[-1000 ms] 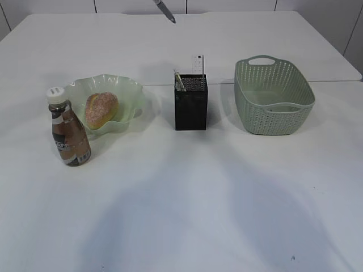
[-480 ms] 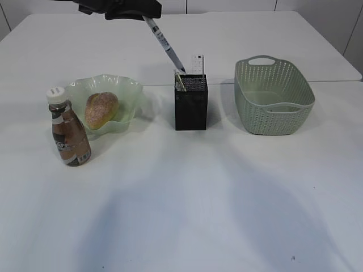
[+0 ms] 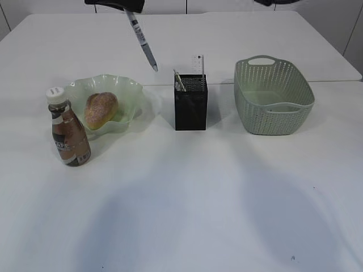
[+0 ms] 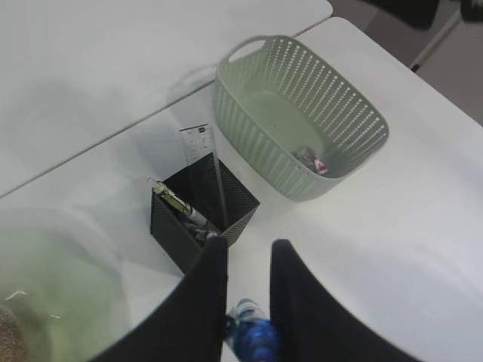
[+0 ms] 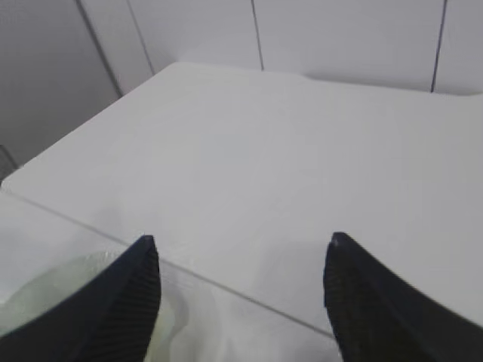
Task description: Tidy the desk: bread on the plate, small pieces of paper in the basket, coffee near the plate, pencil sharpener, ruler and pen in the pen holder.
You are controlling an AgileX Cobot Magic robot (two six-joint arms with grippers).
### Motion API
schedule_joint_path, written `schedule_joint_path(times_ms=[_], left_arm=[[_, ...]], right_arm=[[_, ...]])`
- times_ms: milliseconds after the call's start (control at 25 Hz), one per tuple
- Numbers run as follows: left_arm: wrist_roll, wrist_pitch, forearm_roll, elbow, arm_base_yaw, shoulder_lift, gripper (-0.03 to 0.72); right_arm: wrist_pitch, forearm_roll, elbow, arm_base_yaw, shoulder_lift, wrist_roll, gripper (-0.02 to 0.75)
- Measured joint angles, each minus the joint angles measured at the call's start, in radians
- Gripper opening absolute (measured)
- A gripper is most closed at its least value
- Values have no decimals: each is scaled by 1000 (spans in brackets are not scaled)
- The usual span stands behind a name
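Most of the tidying looks done. The bread [image 3: 101, 109] lies in the plate [image 3: 131, 90] at the left of the bench [image 3: 187, 198], and the coffee [image 3: 68, 136] stands just beside the plate on its near-left side. The basket [image 3: 273, 96] sits at the right; the left wrist view shows small scraps inside it. The pen holder [image 3: 190, 107] in the middle already carries the ruler [image 3: 198, 63] upright and a slim stick-like item leaning in a corner; no sharpener is visible.

What remains, I judge, is the pen [image 3: 142, 41]. The left gripper [image 4: 243, 302] pinches it between its jaws, tip down, above and left of the holder. The right gripper [image 5: 238, 294] hangs with jaws spread, empty.
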State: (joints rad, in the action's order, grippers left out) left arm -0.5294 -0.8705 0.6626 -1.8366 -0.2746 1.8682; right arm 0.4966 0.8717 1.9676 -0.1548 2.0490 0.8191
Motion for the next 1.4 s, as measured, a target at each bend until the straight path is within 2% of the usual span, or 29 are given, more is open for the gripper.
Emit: schedule_joint_path(times_ms=[160,280,480,640,680,720,960,1400], left_arm=[[11,-44,-34,-43,0,0,93],[13,-57,-53,-51,0,0,94],[13,-64,-60,-51,0,0,95],[13,-51,-65,-51,0,0,95],[13,-39,-70,-51,-4,0,95],[13,-25,-72,-51,-10,0,95],[13,82,-97,-51,-74,0,96],[9,259,-116,-51,-161,95,97]], right_arm=[[196,-168,0,1,0,-78,533],[337,-313,0,1,0,-199,533],[536,-479,0,1,0,-432,533],[651,-618,8,3,0,-576,533],[651,-618,8,3,0,-576,533],[700,-699,29,3,0,-640,533],[737,-872,78,3,0,-726,533],[746,-945,78,3,0,-745,499]])
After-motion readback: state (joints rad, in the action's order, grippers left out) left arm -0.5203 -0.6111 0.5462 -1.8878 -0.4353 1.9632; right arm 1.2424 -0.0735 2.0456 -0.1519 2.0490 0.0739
